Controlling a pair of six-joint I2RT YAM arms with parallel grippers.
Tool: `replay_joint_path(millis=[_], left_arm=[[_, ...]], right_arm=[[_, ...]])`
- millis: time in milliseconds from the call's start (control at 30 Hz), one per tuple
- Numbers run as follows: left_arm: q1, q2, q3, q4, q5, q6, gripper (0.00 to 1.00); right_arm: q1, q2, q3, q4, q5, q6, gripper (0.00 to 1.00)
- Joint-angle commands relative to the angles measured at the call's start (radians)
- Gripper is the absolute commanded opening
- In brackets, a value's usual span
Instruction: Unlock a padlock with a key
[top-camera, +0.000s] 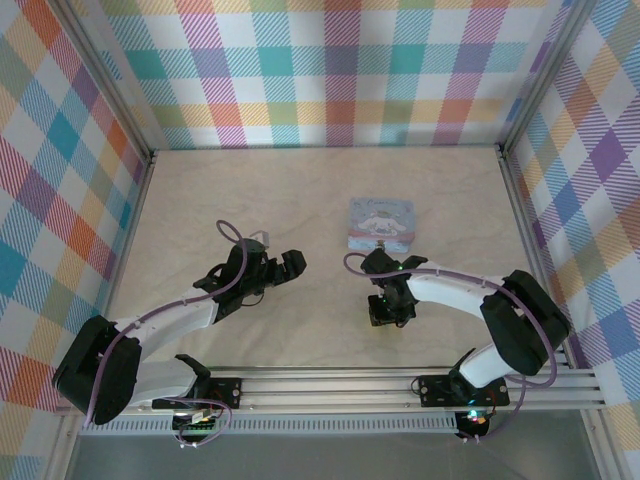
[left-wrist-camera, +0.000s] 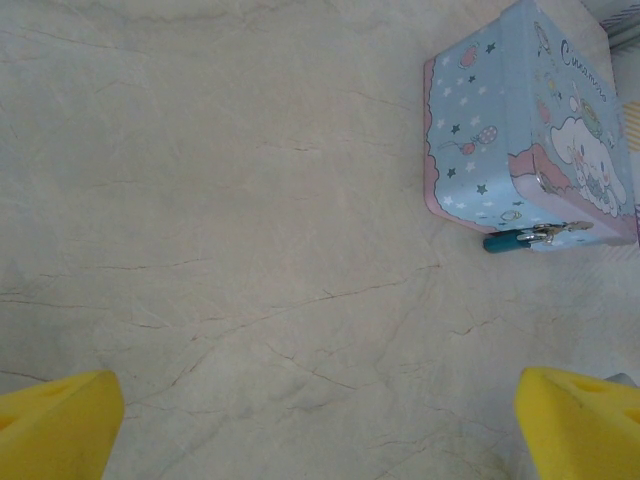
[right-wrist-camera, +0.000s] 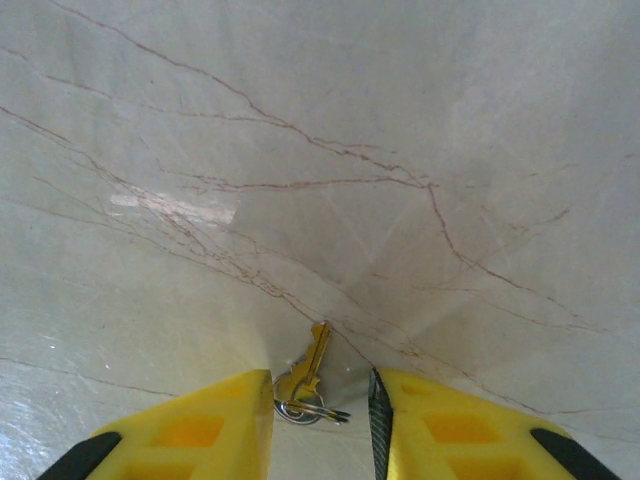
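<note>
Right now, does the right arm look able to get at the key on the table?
Probably yes. The key lies flat on the bare table, directly between the two open fingers of the right gripper, and nothing lies over it or blocks the way.

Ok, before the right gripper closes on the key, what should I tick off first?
1. The key lies between the fingers of the right gripper: ok.
2. The key lies flat on the table, its ring nearest the gripper: ok.
3. Jaws clamped on the key: not ok, a gap shows beside it.
4. The left gripper is wide open and apart from the tin: ok.
5. The padlock sits at the tin's edge, nothing touching it: ok.
6. Padlock turned the right way for the key to enter: cannot tell.
</note>
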Motion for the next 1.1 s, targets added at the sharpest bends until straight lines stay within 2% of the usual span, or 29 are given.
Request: replay_joint_path(millis=[0, 633, 967, 1067], left_arm=[[-0.010, -0.002, 0.023, -0.019, -0.014, 0.003, 1.00], [-0.010, -0.002, 0.026, -0.022, -0.017, 0.000, 1.00], [-0.009, -0.033, 0.035, -0.045, -0.028, -0.004, 1.00], [-0.010, -0.046, 0.037, -0.049, -0.030, -0.009, 1.00]], right_arm=[[0.009, 0.015, 0.007, -0.024, 0.003, 0.016, 0.32], [0.016, -0.014, -0.016, -0.032, 0.008, 0.034, 0.17], [0.016, -0.053, -0.038, -0.037, 0.020, 0.054, 0.00], [0.016, -0.070, -0.044, -0.029, 0.018, 0.063, 0.00]])
